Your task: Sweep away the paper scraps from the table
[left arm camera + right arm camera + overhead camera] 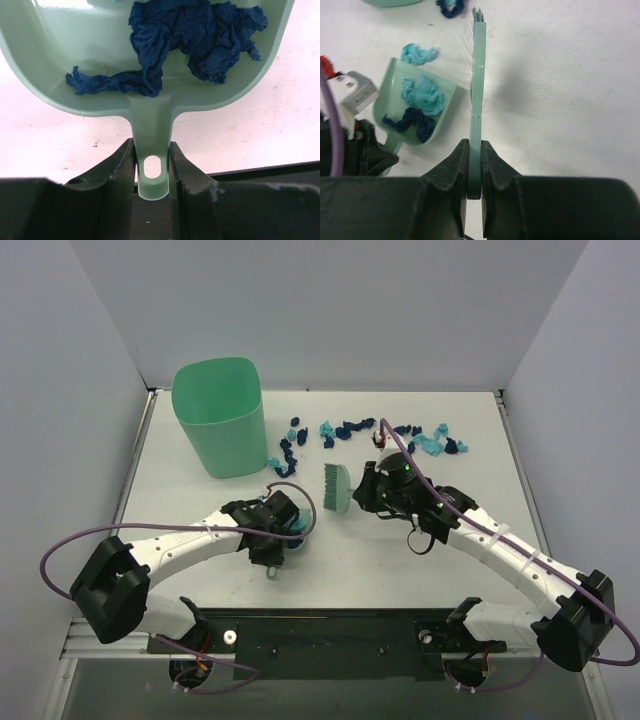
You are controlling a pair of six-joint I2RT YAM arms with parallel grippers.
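Note:
Navy and turquoise paper scraps (pixel 345 430) lie in a ragged row across the back of the white table (pixel 400 560). My left gripper (pixel 152 170) is shut on the handle of the mint-green dustpan (pixel 45 60), which holds navy scraps (pixel 195 35). The right wrist view shows the same dustpan (pixel 387 100) with turquoise and navy scraps (pixel 422 95) inside, and one loose turquoise scrap (pixel 418 53) just beyond its mouth. My right gripper (pixel 475 165) is shut on the mint-green brush (pixel 479 100). The brush (pixel 335 488) stands to the right of the dustpan (pixel 297 530).
A tall mint-green bin (pixel 218 415) stands at the back left of the table. More scraps (pixel 283 455) lie beside its right wall, and another cluster (pixel 435 440) sits at the back right. White walls close the table on three sides.

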